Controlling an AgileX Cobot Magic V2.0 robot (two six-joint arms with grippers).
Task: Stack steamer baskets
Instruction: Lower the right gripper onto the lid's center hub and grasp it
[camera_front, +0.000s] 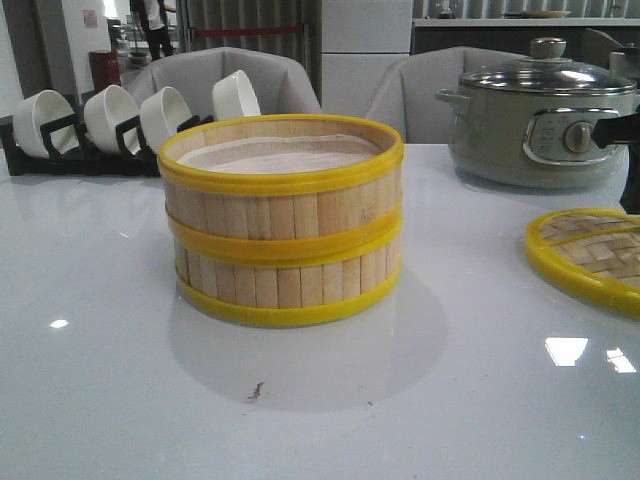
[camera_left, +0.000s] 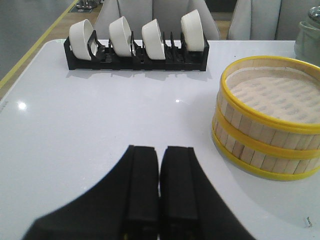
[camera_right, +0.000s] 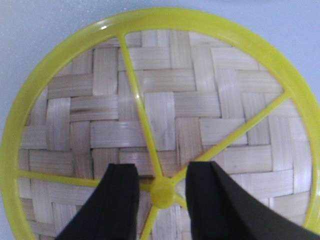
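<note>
Two steamer baskets stand stacked in the middle of the white table: the upper basket (camera_front: 283, 200) with a pale liner sits on the lower basket (camera_front: 290, 285). Both also show in the left wrist view, the upper basket (camera_left: 270, 122) on the lower one (camera_left: 255, 157). My left gripper (camera_left: 160, 150) is shut and empty over bare table, apart from the stack. My right gripper (camera_right: 162, 167) is open just above the woven lid (camera_right: 165, 107), its fingers either side of the yellow knob (camera_right: 162, 192) with gaps showing. The lid (camera_front: 590, 255) lies flat at the table's right.
A black rack with several white bowls (camera_front: 110, 125) stands at the back left, also in the left wrist view (camera_left: 135, 40). A grey electric pot with a glass lid (camera_front: 545, 125) stands at the back right. Grey chairs (camera_front: 230, 75) are behind the table.
</note>
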